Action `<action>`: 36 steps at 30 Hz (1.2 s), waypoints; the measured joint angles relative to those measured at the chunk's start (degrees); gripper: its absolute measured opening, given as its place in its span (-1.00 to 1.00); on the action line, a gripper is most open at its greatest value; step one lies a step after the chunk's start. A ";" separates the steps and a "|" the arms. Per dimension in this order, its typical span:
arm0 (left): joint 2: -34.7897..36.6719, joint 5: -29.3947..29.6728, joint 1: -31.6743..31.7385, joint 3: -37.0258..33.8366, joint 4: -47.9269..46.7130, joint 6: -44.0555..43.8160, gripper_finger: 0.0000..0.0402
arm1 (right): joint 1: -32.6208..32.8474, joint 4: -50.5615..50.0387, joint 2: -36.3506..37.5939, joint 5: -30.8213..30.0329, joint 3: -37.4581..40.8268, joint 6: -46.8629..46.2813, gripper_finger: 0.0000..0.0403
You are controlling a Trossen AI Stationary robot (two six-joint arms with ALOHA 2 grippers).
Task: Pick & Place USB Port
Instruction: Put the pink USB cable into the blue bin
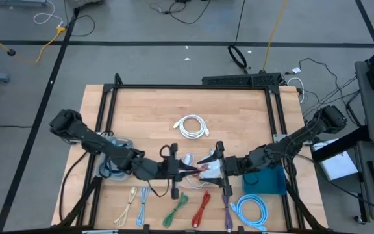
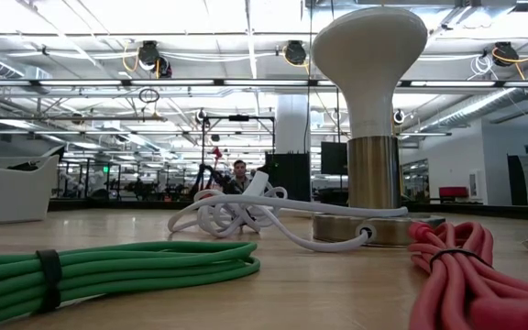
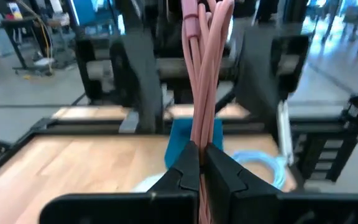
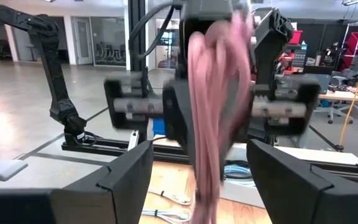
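From above, both arms meet over the middle of the desk, the pink cable [image 1: 203,170] strung between the left claw [image 1: 182,170] and the right claw [image 1: 218,168]. At desk level, green [image 2: 108,266], white [image 2: 232,213] and red [image 2: 466,275] cables lie around a lamp-like stand [image 2: 371,128]. The left wrist view shows the left claw [image 3: 202,168] pinched narrow on the pink cable [image 3: 204,74]; the right wrist view shows the right claw [image 4: 211,180] wide, cable [image 4: 213,112] hanging between its fingers [image 4: 129,174].

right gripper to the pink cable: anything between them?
Nothing visible. The pink cable hangs between the open jaws of the right gripper, with a gap on both sides. The left gripper is shut on the same cable from the opposite side.
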State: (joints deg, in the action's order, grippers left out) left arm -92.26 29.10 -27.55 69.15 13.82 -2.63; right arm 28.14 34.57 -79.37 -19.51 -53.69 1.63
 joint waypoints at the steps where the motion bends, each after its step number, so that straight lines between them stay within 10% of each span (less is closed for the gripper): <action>1: -0.12 -0.42 0.04 -0.14 -0.34 0.16 -0.98 | 0.00 -0.08 0.00 -0.02 0.00 0.02 0.20; 11: -0.47 -0.67 -0.71 -0.07 1.28 1.28 -0.98 | 0.00 0.01 0.00 -0.04 0.00 2.81 -0.89; 17: 0.45 -0.07 -2.08 -0.07 -5.56 -2.69 -0.78 | 1.58 -3.79 1.07 -10.04 0.00 2.07 -0.91; 28: 4.56 4.68 -11.08 -0.05 -34.98 -19.90 -0.35 | 16.47 -18.83 12.54 -59.82 -0.03 3.57 -0.91; 36: 4.56 15.36 -16.60 -0.05 -41.89 -24.49 -0.34 | 29.14 -11.52 14.50 -70.58 -0.02 11.75 -0.91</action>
State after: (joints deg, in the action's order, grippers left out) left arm -87.70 44.46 -44.15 69.10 -28.06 -27.12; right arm 57.28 23.05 -64.88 -90.09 -53.71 13.38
